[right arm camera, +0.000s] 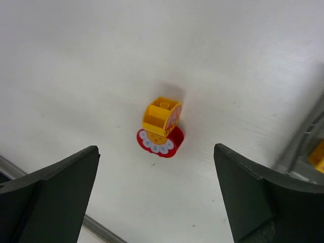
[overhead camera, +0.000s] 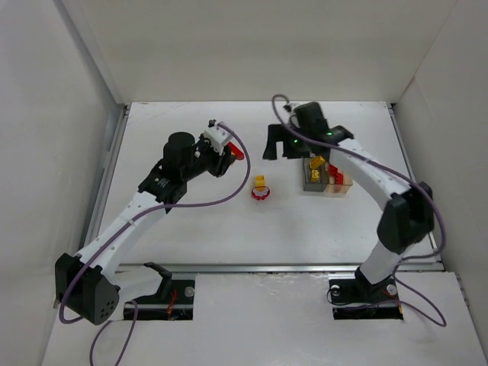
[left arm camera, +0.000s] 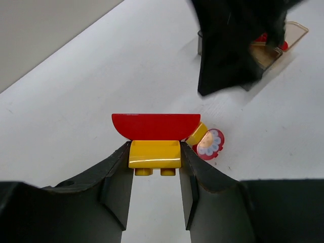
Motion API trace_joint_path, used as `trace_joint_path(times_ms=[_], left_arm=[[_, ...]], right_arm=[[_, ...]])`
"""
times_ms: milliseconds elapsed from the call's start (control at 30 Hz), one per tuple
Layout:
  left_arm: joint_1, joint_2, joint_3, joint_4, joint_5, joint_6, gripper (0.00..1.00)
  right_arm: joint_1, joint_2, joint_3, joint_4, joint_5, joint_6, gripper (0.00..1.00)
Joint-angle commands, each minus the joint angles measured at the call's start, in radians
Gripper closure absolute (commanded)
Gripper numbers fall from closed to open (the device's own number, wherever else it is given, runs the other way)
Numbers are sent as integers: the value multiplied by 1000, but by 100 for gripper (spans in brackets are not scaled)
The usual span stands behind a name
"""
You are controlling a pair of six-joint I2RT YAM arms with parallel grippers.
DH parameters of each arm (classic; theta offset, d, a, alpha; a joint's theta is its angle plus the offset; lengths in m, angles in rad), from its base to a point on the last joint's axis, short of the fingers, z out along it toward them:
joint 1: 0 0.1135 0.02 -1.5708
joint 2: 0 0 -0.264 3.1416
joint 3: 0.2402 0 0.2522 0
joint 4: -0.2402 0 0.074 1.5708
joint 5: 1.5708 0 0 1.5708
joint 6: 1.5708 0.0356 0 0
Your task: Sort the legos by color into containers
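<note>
My left gripper (left arm camera: 155,161) is shut on a yellow brick (left arm camera: 155,154) with a red half-round brick (left arm camera: 156,126) joined to its far side, held above the table; the red brick shows in the top view (overhead camera: 238,152) at the left gripper (overhead camera: 231,155). A yellow brick (right arm camera: 161,116) and a red flower piece (right arm camera: 161,142) lie together on the table (overhead camera: 261,189). My right gripper (right arm camera: 157,195) is open and empty above them, also in the top view (overhead camera: 280,149). The dark grey box (overhead camera: 307,181) holds yellow bricks; the clear box (overhead camera: 345,186) holds red ones.
White walls enclose the table on the left, back and right. A metal rail (overhead camera: 274,267) runs along the near edge. The paired boxes show at the right edge of the right wrist view (right arm camera: 310,152) and at the top right of the left wrist view (left arm camera: 296,29).
</note>
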Motion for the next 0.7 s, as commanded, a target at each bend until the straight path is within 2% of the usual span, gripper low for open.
trace_joint_path(times_ms=[0,67,100,167,233,300,467,633,667], left_arm=[[1,-31,38,52,137,81,100],[1,-31,25,52,250,133,100],[1,-31,15,52,283,196,100],[1,-31,15,52,338,236,100],[1,-31,25,64,363,256,100],[1,-31,36,64,416,304,100],[-8,-51,36,105,458,313,100],[-8,-86,36,114,458,338,100],[-18,-97,25,114,467,338,100]], right_arm=[[-77,-198,-2,29,-94,-33,0],[-86,-294,-37,134,-172,-33,0],[-86,-322,-62,185,-288,-33,0],[-86,-371,-138,345,-415,14,0],[-86,-371,-166,411,-540,42,0],[-59,-341,-148,420,-588,42,0],[24,-264,-105,437,-622,61,0],[24,-253,-105,460,-595,93,1],[24,-242,-105,474,-629,93,3]])
